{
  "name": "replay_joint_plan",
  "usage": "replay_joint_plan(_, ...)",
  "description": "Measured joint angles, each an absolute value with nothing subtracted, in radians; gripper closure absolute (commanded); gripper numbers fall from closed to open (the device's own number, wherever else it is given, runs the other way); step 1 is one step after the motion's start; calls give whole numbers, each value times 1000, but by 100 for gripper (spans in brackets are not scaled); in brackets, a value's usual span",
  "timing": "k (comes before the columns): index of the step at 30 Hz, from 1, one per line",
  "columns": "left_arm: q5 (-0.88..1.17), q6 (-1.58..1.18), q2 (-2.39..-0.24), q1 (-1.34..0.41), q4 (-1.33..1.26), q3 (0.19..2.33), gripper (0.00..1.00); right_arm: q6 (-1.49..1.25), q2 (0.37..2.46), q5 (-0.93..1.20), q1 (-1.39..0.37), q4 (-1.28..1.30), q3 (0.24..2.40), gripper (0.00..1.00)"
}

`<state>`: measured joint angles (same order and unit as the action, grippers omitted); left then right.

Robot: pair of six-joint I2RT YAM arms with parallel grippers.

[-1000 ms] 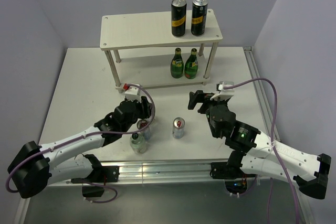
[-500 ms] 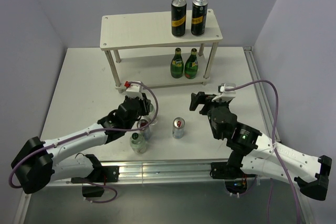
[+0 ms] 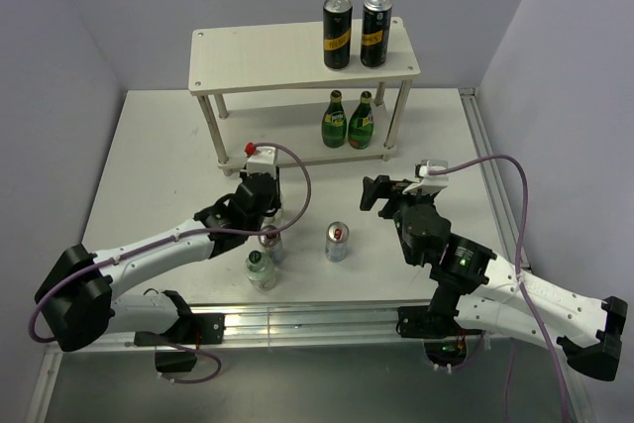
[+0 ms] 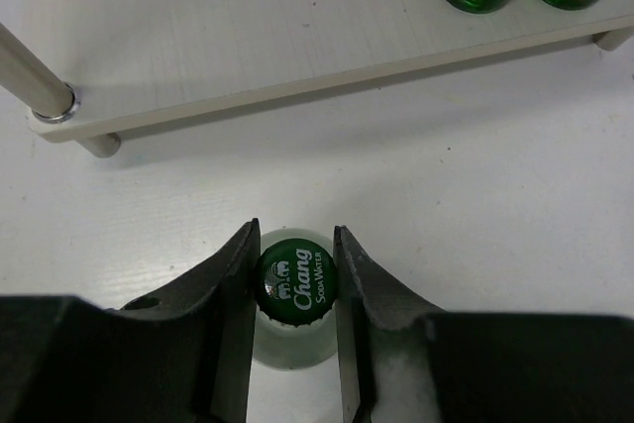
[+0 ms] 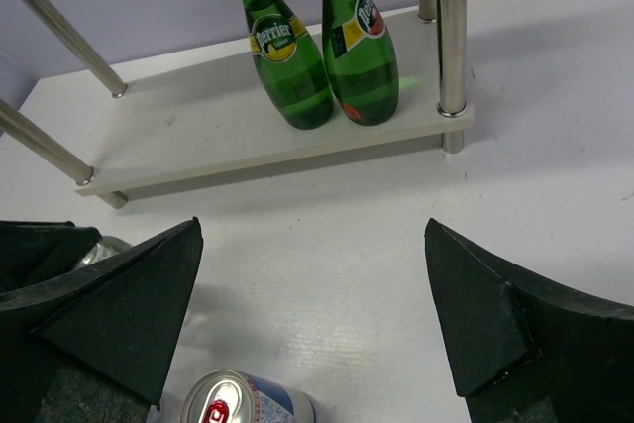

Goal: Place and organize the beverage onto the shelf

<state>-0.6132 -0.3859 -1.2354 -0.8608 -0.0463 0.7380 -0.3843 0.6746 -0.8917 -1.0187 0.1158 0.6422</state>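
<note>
You have two black cans and the two green bottles [image 5: 289, 66] on the shelf [image 3: 277, 66]; your left gripper [image 4: 295, 235] clamps one clear bottle [image 4: 296, 284] before it, right gripper [image 5: 312, 235] gapes, and another bottle [image 3: 262, 269] plus two cans [image 3: 338, 241] await shelving.

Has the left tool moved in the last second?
Yes. The left tool has shifted up the top view, away from the arm bases and closer to the shelf, and is shut on a soda bottle.
</note>
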Motion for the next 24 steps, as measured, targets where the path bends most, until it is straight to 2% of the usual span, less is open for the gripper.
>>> replay_joint_plan(12, -634, -294, -1313, -757, -64, 890, 100, -377, 662, -889, -1019, 103, 619, 0)
replay_joint_plan(24, -552, -263, -1313, -505, -118, 915, 100, -377, 672, -869, -1016, 89, 614, 0)
